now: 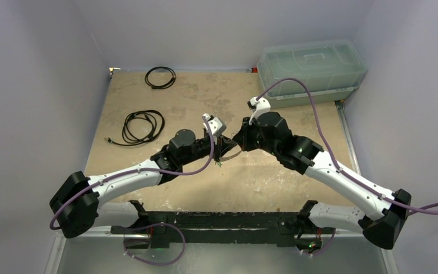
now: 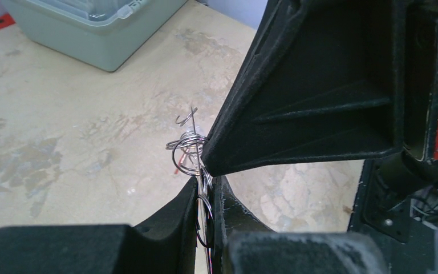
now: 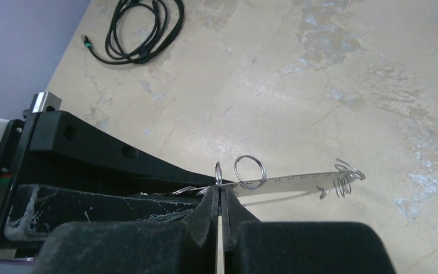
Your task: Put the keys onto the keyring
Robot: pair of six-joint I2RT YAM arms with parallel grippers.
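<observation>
My left gripper (image 2: 205, 191) clamps the keyring (image 3: 288, 181) above the counter (image 1: 262, 177), near-left of the lidded box (image 1: 312, 68). My right gripper (image 3: 220, 197) is pinched fully closed on a small split ring (image 3: 218, 171) touching it. Threading step, I judge: next, work that ring's gap onto the keyring.

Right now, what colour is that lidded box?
The box is pale translucent green, clearest in the top view.

Stained tan tabletop (image 1: 262, 177): black cable loop (image 1: 160, 77), larger cord bundle (image 1: 143, 127), lidded plastic box (image 1: 311, 68)
</observation>
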